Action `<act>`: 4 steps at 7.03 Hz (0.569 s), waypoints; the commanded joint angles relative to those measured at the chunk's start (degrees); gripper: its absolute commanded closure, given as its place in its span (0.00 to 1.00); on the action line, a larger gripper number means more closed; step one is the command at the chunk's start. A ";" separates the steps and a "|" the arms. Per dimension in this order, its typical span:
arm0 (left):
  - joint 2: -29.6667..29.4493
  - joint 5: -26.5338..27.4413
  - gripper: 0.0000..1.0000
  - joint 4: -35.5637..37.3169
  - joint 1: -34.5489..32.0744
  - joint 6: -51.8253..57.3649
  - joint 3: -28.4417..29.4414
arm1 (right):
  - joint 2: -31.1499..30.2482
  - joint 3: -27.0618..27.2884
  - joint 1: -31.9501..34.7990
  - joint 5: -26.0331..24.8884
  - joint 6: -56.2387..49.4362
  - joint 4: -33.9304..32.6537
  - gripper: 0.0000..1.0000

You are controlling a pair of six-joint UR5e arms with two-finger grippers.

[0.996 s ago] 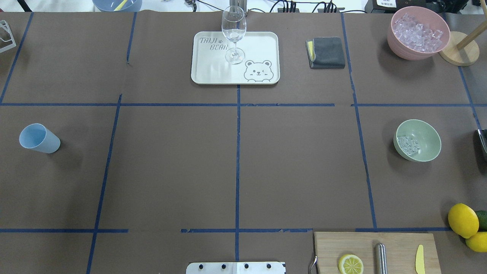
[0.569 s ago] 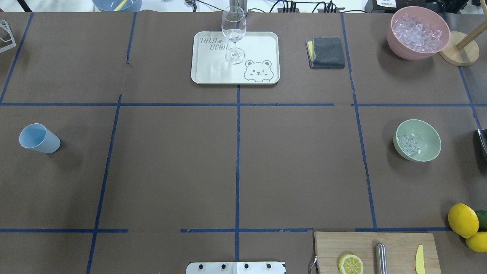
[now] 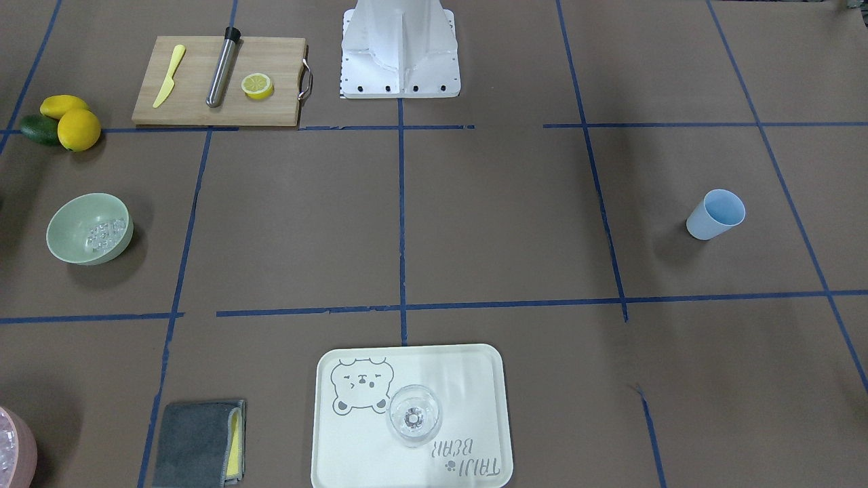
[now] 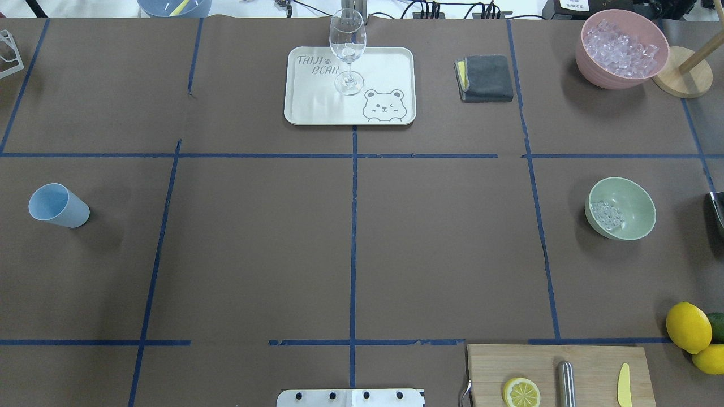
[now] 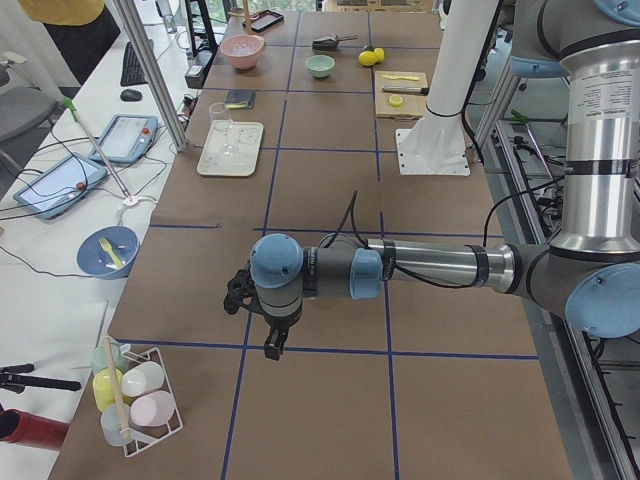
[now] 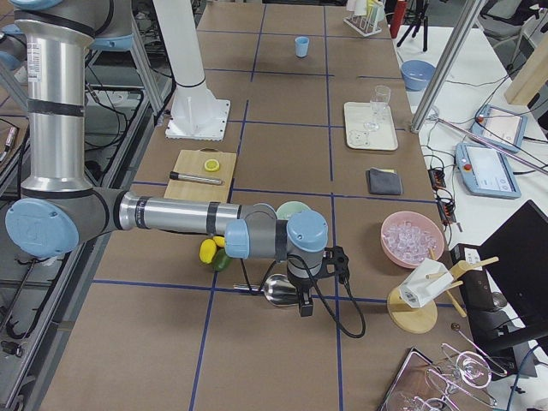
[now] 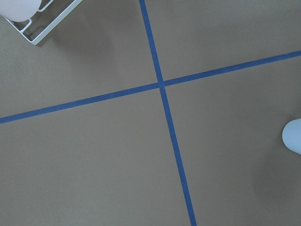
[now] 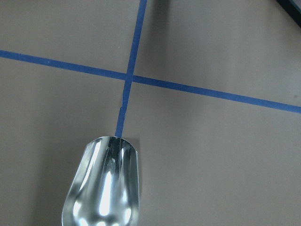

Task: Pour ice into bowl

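Note:
The pale mint-green bowl (image 4: 633,195) stands at the table's right side with a small heap of ice (image 4: 605,215) in it. It also shows in the front view (image 3: 74,217), with the ice (image 3: 105,234). My right gripper (image 6: 304,301) hovers beyond the bowl (image 6: 293,209), off the overhead view's right edge. It is open above a shiny metal scoop (image 8: 106,188) on the table that looks empty; its fingers are out of the wrist view. My left gripper (image 5: 268,338) hangs over bare table at the far left; I cannot tell whether it is open or shut.
A pink bowl (image 4: 622,48) full of ice stands at the back right beside a wooden stand (image 4: 681,79). A wine glass (image 4: 347,51) stands on a tray (image 4: 384,68). There are also a grey cloth (image 4: 486,78), a light blue cup (image 4: 56,206), a cutting board (image 4: 560,373) and lemons (image 4: 687,327).

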 commanded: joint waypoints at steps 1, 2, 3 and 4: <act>0.19 0.08 0.00 0.00 -0.09 0.00 0.12 | -0.17 0.12 -0.02 -0.14 0.42 0.93 0.00; 0.28 0.08 0.00 0.00 -0.09 -0.09 0.12 | -0.26 -0.05 -0.02 -0.23 0.42 0.93 0.00; 0.28 0.08 0.00 0.00 -0.09 -0.09 0.55 | -0.70 0.29 0.06 -0.05 0.50 0.93 0.00; 0.28 0.08 0.00 0.00 -0.09 -0.09 0.82 | -0.79 0.30 -0.02 -0.14 0.42 0.93 0.00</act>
